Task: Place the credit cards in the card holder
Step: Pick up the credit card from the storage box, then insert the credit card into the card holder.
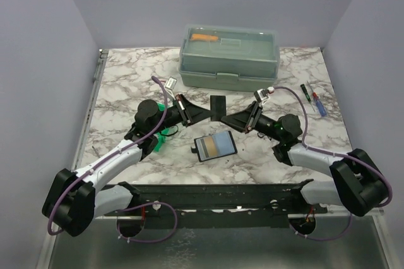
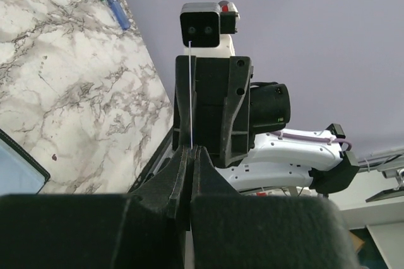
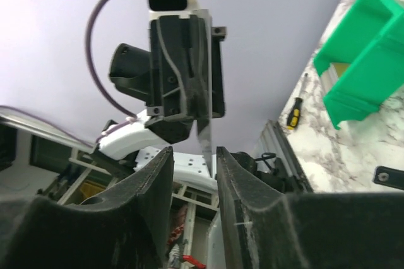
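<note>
My left gripper (image 1: 206, 112) is shut on a thin credit card (image 1: 218, 105) and holds it above the table's middle. In the left wrist view (image 2: 191, 152) the card (image 2: 190, 92) shows edge-on as a pale line rising from the closed fingers. My right gripper (image 1: 234, 122) faces it from the right, open. In the right wrist view (image 3: 194, 155) the silver card end (image 3: 203, 139) hangs between the spread fingers, touching neither. The black card holder (image 1: 214, 146) lies open on the table in front, blue and tan showing in its pockets; its corner shows in the left wrist view (image 2: 16, 168).
A grey-green lidded toolbox (image 1: 228, 57) stands at the back. A small green bin (image 1: 165, 135) sits under my left arm and shows in the right wrist view (image 3: 366, 54). Screwdrivers (image 1: 314, 100) lie at the right, and another small tool (image 1: 158, 81) at the front left.
</note>
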Motion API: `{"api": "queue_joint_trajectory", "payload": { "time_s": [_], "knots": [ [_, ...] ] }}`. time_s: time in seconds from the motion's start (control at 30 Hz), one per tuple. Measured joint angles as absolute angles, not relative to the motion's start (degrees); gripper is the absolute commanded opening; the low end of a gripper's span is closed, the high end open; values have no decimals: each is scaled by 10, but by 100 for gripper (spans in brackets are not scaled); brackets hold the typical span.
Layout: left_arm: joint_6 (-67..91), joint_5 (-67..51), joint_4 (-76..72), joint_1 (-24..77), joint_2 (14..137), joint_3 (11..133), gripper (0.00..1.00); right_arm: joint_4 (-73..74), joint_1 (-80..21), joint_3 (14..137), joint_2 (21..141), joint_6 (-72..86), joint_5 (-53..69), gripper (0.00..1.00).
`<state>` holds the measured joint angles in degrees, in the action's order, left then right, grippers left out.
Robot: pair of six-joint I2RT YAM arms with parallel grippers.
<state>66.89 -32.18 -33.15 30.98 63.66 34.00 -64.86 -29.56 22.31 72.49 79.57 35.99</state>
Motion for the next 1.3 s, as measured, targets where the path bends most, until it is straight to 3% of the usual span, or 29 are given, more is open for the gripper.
{"api": "queue_joint_trajectory", "payload": {
  "time_s": [0.07, 0.13, 0.2, 0.3, 0.43, 0.5, 0.6, 0.83, 1.07, 1.3],
  "knots": [
    [675, -319, -341, 312, 646, 338, 0, -690, -296, 220, 741, 812, 360, 20],
    [680, -316, -348, 313, 651, 337, 0, -720, -296, 220, 757, 826, 360, 1],
    [683, -315, -357, 314, 653, 336, 2, -733, -296, 219, 769, 836, 360, 0],
    [682, -314, -363, 316, 654, 336, 43, -706, -289, 216, 761, 825, 359, 0],
    [645, -279, -243, 316, 655, 350, 60, -483, -263, 239, 699, 703, 340, 0],
    [615, -253, -158, 316, 661, 369, 62, -349, -246, 273, 686, 620, 322, 0],
    [575, -216, -34, 316, 682, 400, 60, -184, -222, 307, 682, 497, 320, 0],
    [532, -211, 70, 343, 761, 405, 44, 52, -214, 331, 737, 315, 418, 0],
    [499, -213, 102, 368, 856, 424, 30, 101, -222, 335, 790, 269, 488, 0],
    [475, -187, 130, 369, 875, 425, 25, 109, -227, 355, 837, 254, 505, 0]
  ]
}}
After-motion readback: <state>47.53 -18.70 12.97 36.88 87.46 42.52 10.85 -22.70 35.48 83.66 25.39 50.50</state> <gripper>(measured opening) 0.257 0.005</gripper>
